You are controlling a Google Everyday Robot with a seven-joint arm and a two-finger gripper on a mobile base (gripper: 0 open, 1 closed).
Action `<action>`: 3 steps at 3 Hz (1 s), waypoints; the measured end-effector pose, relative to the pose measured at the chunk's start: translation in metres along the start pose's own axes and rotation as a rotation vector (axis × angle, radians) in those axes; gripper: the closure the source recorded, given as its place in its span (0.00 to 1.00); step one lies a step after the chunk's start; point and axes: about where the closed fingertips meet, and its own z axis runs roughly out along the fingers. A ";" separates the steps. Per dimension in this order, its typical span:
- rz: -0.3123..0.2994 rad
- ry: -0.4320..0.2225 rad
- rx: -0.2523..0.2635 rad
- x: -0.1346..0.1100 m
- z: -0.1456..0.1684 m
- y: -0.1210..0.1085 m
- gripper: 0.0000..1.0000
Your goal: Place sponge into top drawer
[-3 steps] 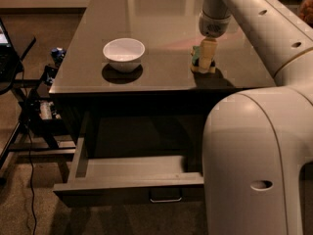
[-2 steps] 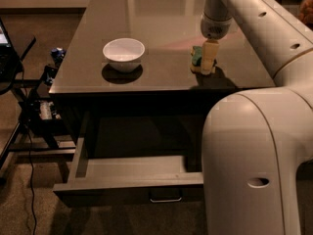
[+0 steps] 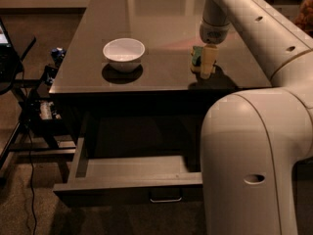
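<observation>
The sponge [image 3: 197,57] (green face turned left, yellow foam beside it) stands upright at the gripper [image 3: 205,65], on the right part of the desk [image 3: 161,28]. Below, the top drawer [image 3: 122,170], grey with a silver loop handle [image 3: 165,198], stands wide open.

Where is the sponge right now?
The sponge is on the tabletop, right of the white bowl, beside the gripper near the front edge; the top drawer below stands open.

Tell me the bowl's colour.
The bowl is white, clearest in the camera view; the hand is at the sponge on the table.
</observation>
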 end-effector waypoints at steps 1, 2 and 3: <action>-0.014 -0.008 -0.020 -0.003 0.004 0.005 0.00; -0.014 -0.008 -0.020 -0.003 0.004 0.005 0.19; -0.014 -0.008 -0.020 -0.003 0.004 0.005 0.42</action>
